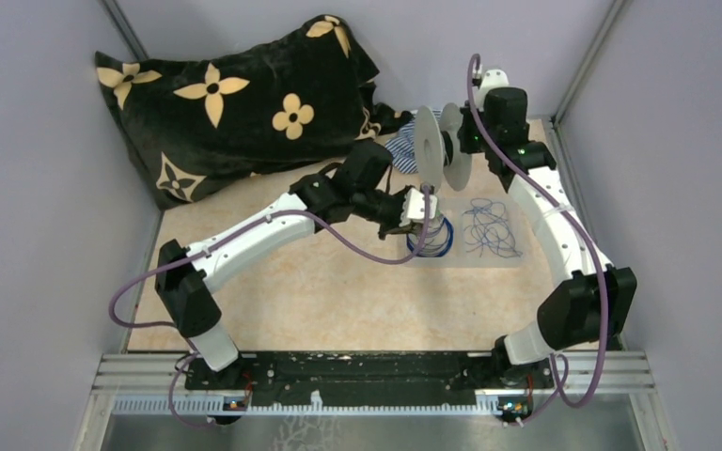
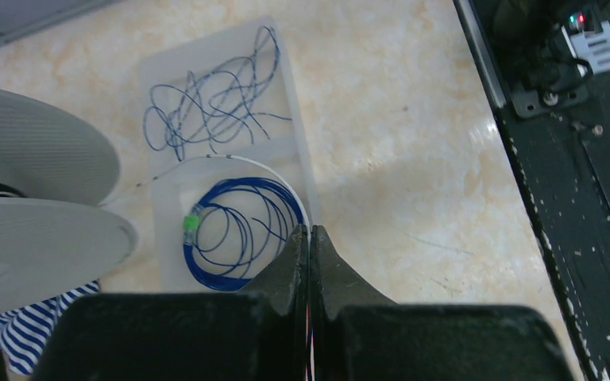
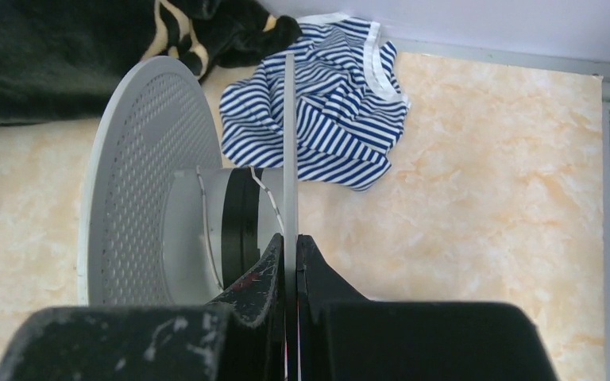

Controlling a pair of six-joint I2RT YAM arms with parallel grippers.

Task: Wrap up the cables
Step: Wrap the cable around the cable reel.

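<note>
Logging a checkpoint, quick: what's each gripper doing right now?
The left gripper is closed, pinching the white wire at its tips.
The right gripper is closed on the edge of one flange of the spool.

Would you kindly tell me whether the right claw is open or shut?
Shut: the right wrist view shows the right claw clamped on a thin flange of the spool.

The spool (image 2: 40, 159) runs off the left edge; the left gripper (image 1: 423, 210) seemingly hides part of the cable coil (image 1: 440, 248).
</note>
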